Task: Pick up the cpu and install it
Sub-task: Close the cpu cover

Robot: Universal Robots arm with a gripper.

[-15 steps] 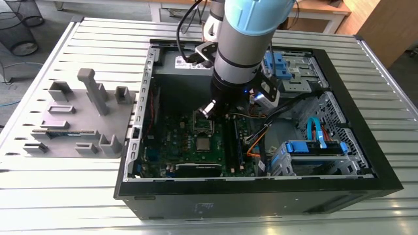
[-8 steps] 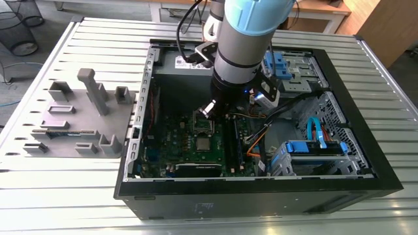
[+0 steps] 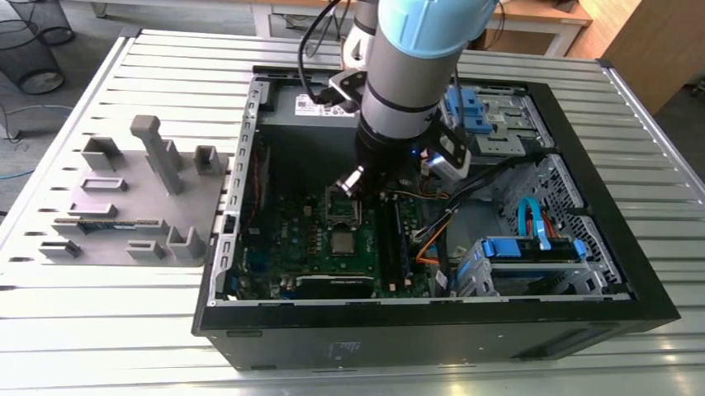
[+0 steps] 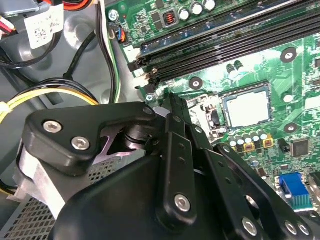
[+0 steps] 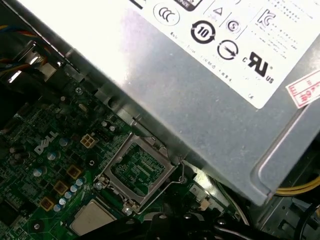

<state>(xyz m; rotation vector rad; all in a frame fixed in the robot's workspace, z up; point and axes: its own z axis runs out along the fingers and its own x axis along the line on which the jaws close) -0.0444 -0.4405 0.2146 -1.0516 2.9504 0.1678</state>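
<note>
One cpu point(image 3: 345, 242), one motherboard point(image 3: 300, 238), one case point(image 3: 441, 330), perhaps four memory slots point(image 4: 225, 40).

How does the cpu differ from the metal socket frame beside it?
The cpu is a solid square with a dull silver top; the socket frame is an open rectangle, with the green motherboard showing through its middle. The cpu is smaller than the socket frame. The cpu lies flat; the socket frame is swung open beside it. Both are silver metal.

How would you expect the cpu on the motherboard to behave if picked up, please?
The cpu is a flat, metal-topped square, so probably stiff and unlikely to roll or tip. Its smooth, dull top and thin edges may make it slippery to grasp. Being small beside the motherboard, it is likely light.
</note>
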